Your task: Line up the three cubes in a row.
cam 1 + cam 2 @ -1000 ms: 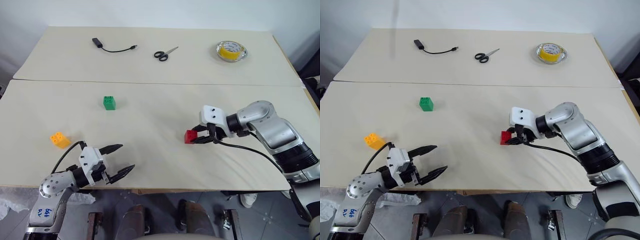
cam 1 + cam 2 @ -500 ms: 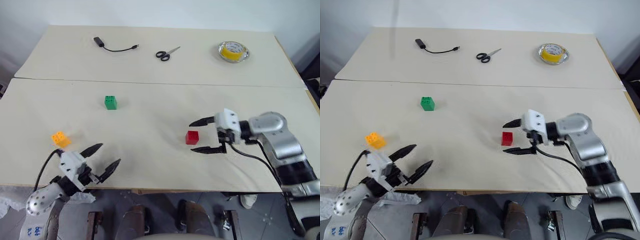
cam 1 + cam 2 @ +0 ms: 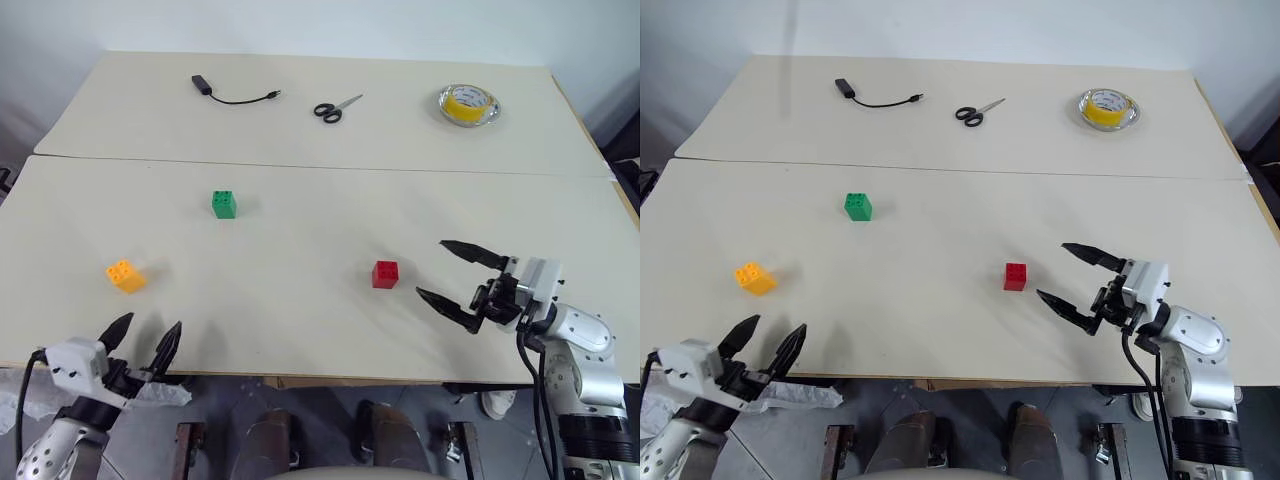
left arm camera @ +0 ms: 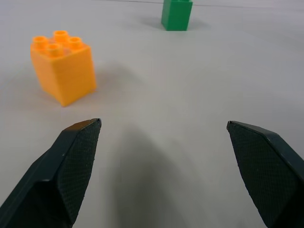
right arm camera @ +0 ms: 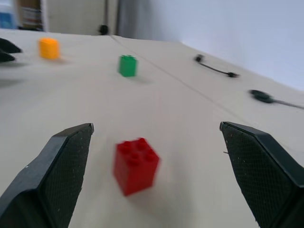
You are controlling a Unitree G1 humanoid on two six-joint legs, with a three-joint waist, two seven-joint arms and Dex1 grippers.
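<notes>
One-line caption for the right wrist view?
Open right gripper facing the red cube on the table, green cube and orange cube beyond.

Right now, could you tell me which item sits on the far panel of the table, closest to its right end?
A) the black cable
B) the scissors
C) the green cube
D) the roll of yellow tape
D: the roll of yellow tape lies near the right end of the far panel, with the scissors toward the middle, the black cable further left, and the green cube on the near panel.
</notes>
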